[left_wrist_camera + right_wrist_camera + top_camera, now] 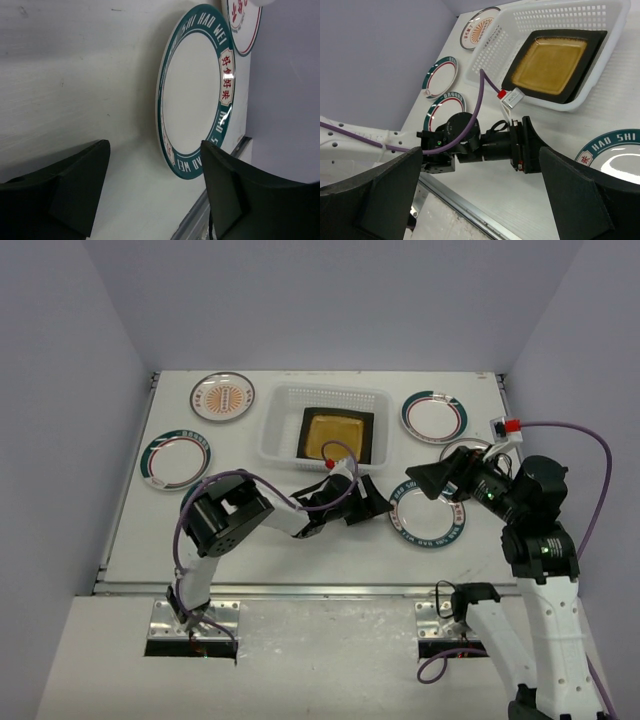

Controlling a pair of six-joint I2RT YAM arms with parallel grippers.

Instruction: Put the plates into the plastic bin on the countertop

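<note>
My left hand [154, 146] hangs open just left of the round teal-rimmed white plate [195, 90]; my right hand [480, 152] is open too.

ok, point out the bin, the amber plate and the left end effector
bin [279, 425], top view, its left lattice wall.
amber plate [337, 434], top view, its amber centre.
left end effector [155, 150], left wrist view, midway between its open fingertips.

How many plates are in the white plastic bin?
1: an amber-centred, dark-rimmed square plate lying flat in the white lattice plastic bin. Anything beneath it would be hidden.
</note>
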